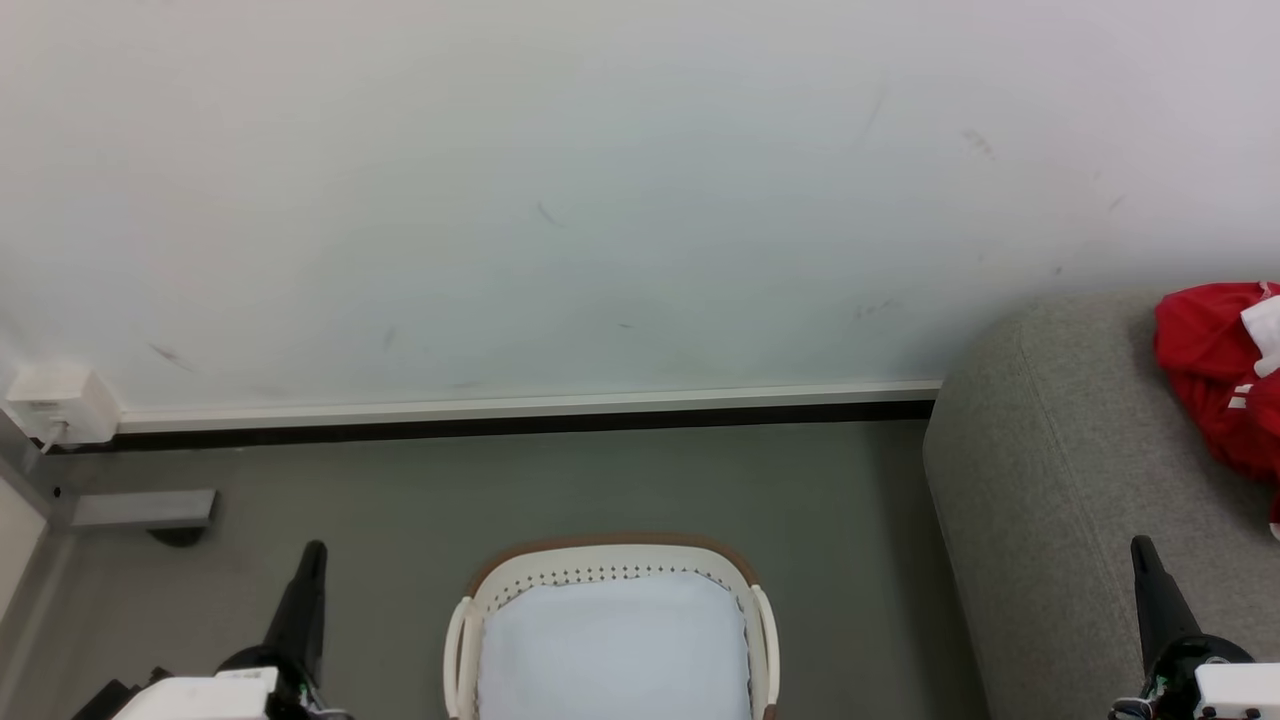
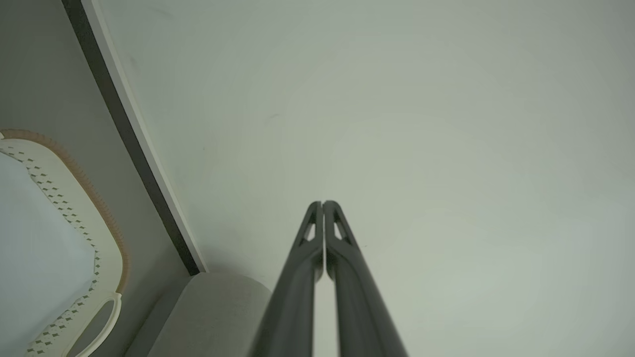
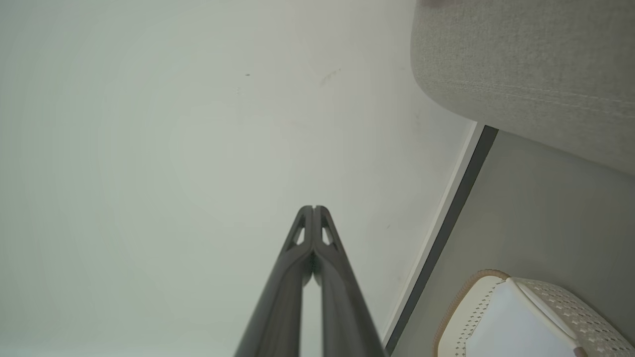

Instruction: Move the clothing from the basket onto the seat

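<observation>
The white basket (image 1: 470, 600) with its brown rim stands on the grey floor at the bottom middle of the head view, holding just its pale lining. Red clothing (image 1: 1215, 375) with white trim lies bunched on the grey seat (image 1: 1040, 480) at the right edge. My left gripper (image 1: 314, 548) points up to the left of the basket, shut and empty. My right gripper (image 1: 1141, 545) points up in front of the seat, shut and empty too. Both wrist views show the fingers pressed together, left gripper (image 2: 322, 203) and right gripper (image 3: 313, 208), facing the wall, with the basket (image 2: 106, 258) (image 3: 471, 302) and seat (image 2: 218, 307) (image 3: 526, 64) off to the side.
A pale wall (image 1: 600, 180) with a white and black skirting strip (image 1: 520, 415) runs behind the basket. A white socket box (image 1: 60, 403) with a cable sits low on the wall at left, above a grey bracket (image 1: 140, 508).
</observation>
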### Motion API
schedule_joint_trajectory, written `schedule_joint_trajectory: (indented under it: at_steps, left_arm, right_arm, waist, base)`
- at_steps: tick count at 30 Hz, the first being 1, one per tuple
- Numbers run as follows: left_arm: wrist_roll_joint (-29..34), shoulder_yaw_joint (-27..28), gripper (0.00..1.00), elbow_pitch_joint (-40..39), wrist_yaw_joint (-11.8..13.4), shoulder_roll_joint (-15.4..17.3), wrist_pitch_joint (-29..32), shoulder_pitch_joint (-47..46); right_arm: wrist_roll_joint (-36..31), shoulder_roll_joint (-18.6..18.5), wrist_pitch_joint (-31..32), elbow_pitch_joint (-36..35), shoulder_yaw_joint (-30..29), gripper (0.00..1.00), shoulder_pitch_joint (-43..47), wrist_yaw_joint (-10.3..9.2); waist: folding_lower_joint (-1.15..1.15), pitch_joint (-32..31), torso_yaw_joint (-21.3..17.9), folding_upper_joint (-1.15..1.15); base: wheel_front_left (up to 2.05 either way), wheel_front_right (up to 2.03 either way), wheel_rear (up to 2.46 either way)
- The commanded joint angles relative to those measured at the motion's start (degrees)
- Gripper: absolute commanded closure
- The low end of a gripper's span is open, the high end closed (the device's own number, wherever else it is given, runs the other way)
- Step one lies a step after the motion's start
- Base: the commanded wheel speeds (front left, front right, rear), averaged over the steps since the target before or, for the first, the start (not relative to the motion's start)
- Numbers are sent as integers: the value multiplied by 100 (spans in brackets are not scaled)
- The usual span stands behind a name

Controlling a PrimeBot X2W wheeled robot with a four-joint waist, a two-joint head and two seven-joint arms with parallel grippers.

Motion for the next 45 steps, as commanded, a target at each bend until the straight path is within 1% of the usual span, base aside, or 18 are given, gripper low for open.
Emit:
schedule_joint_trajectory:
  at_steps: [1,7,45]
  left_arm:
    - [-83,24,100,-18,4,14,18,-60]
    - [-333,38,100,-18,4,12,82,-103]
    - [-322,35,100,-19,4,11,82,-100]
  right_arm:
    - [83,-47,13,-44,-32,100,-56,-10]
    - [320,-48,77,-58,-59,100,-90,-11]
    - [299,-46,77,-53,-55,100,-88,-10]
  waist:
    - [0,3,2,0]
    - [0,24,16,0]
    - [0,25,17,0]
  base:
    - [0,0,0]
    - [0,0,0]
    - [0,0,0]
